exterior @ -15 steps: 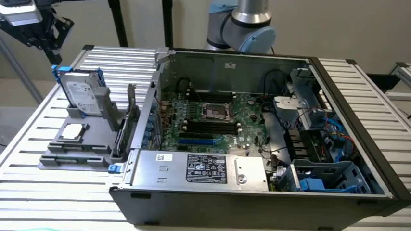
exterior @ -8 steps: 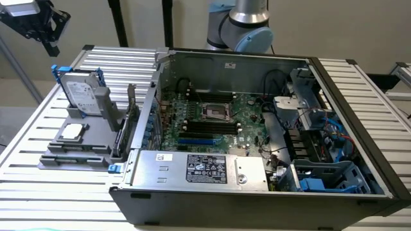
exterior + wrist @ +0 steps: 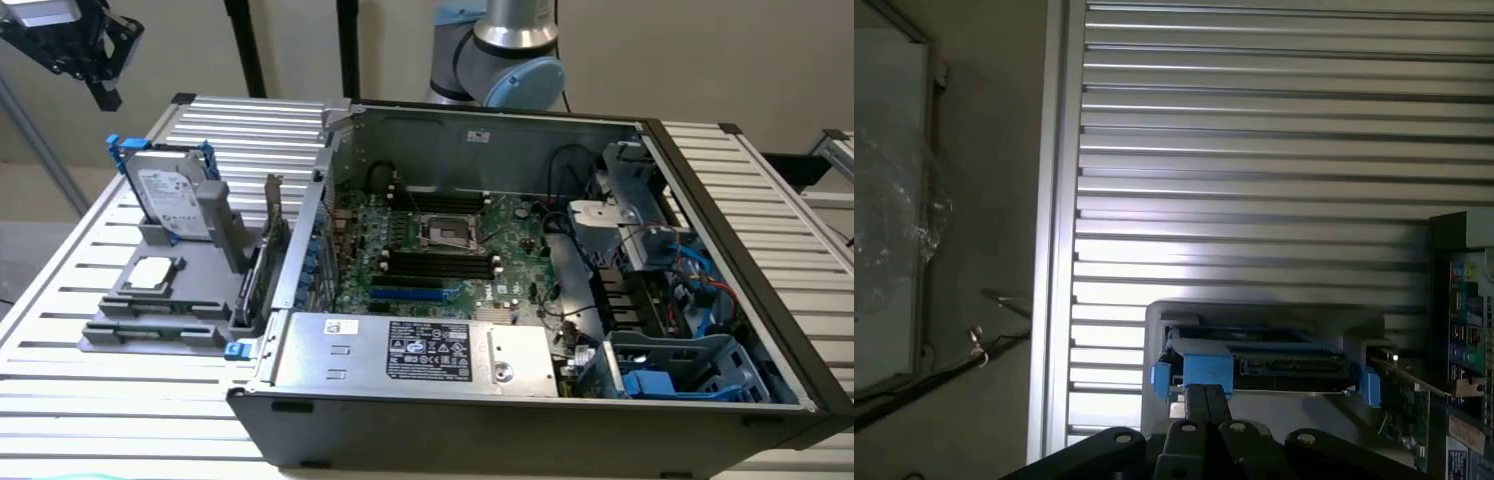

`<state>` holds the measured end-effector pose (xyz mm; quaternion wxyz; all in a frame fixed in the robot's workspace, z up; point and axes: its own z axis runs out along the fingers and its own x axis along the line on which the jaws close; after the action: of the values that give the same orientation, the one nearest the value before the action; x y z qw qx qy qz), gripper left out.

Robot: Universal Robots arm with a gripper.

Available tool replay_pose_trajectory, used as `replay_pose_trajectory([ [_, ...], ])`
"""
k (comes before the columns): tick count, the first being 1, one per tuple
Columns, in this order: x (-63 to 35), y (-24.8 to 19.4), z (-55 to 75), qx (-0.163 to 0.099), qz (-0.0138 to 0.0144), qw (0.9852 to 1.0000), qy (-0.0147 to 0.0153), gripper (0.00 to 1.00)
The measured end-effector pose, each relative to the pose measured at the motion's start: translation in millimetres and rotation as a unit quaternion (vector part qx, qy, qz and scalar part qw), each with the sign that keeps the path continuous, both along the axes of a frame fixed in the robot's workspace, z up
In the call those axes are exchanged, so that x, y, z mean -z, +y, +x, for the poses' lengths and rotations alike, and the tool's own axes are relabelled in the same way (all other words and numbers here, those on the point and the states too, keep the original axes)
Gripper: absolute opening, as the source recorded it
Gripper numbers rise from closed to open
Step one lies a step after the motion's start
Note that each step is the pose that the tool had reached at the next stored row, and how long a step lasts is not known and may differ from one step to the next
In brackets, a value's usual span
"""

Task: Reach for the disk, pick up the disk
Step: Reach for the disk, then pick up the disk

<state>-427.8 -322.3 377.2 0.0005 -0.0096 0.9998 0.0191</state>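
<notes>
The disk (image 3: 174, 195) is a silver-grey hard drive with a white label in a blue bracket. It stands on edge in a grey holder (image 3: 147, 320) on the slatted table, at the exterior view's left. My black gripper (image 3: 102, 95) hangs well above and behind it, near the table's far corner, apart from the disk. In the wrist view the two fingers (image 3: 1204, 405) are pressed together with nothing between them. Just beyond them I see the disk's (image 3: 1274, 372) top edge and blue bracket.
An open computer case (image 3: 747, 250) fills the table's middle and right, with a silver box with a black label (image 3: 427, 350) at its front. A small square silver chip (image 3: 154, 272) lies on the holder. An upright card (image 3: 274, 230) stands between holder and case. The table edge (image 3: 1054, 250) drops to the floor.
</notes>
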Motion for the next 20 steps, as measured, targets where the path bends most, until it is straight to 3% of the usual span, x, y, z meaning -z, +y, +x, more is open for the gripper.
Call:
replay_pose_trajectory([
  [20,0.0,0.0,0.0,0.000,0.0000,1.0000,0.0000,0.11],
])
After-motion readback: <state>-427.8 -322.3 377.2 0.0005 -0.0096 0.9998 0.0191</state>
